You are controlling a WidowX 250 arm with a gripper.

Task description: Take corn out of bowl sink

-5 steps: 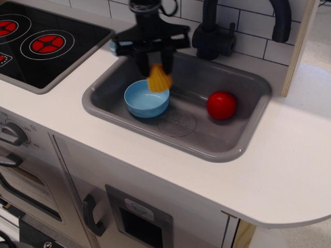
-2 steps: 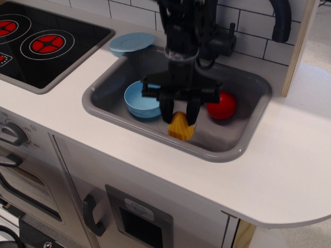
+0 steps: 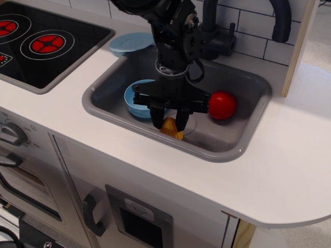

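The yellow ribbed corn (image 3: 171,128) sits low at the front of the grey sink (image 3: 243,150), near the front wall, between my gripper's fingers. My gripper (image 3: 170,123) points straight down and is shut on the corn. The light blue bowl (image 3: 136,98) stands on the sink floor just left of the gripper, partly hidden by it, and holds nothing that I can see. The drain circle is mostly hidden behind the gripper.
A red ball (image 3: 222,105) lies in the sink to the right of the gripper. A flat light blue plate (image 3: 131,42) rests on the counter behind the sink. A black faucet (image 3: 217,31) stands at the back. The stove (image 3: 41,44) is at left.
The gripper carried the corn from above the bowl rightward and forward, then down and slightly left, to the sink's front floor. The bowl and the ball have not moved.
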